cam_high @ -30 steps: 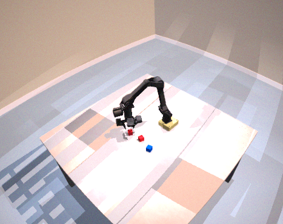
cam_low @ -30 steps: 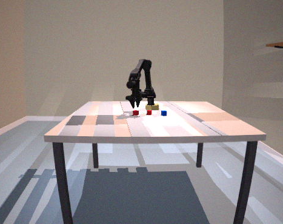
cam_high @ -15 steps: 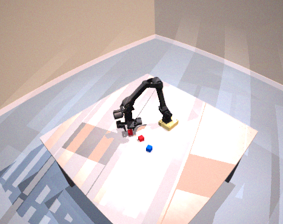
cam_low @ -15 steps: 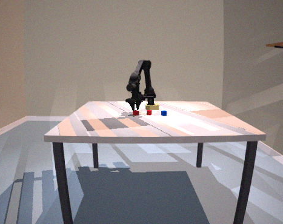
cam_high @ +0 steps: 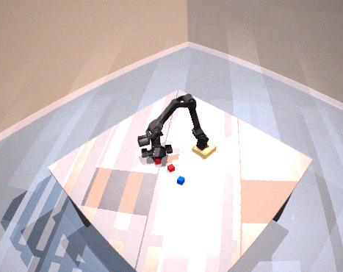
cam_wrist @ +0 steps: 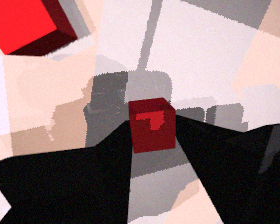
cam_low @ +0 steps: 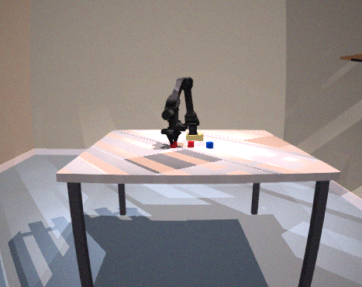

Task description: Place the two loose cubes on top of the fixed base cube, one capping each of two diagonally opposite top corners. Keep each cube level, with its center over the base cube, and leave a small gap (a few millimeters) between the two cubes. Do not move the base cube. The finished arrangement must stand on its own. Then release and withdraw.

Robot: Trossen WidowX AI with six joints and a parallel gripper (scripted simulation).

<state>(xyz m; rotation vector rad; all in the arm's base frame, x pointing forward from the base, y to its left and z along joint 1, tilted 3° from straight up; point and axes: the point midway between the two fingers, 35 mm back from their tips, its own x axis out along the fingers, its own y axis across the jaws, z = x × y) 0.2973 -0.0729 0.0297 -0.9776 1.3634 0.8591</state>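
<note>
Counting 2 red cubes, 1 blue cube (cam_high: pixel 180 180), jaws grasping 1 red cube (cam_wrist: pixel 152 125), other (cam_high: pixel 170 167) loose.

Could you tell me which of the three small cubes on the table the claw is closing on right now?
It is the red cube farthest from the blue cube, sitting between the claw's fingers; the other red cube stands apart beside it.

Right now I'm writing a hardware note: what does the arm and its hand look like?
The arm is a slim, matte black chain of jointed links on a pale yellow square base plate. The hand is black too, with two broad, tapering fingers. No cables or markings are visible.
</note>
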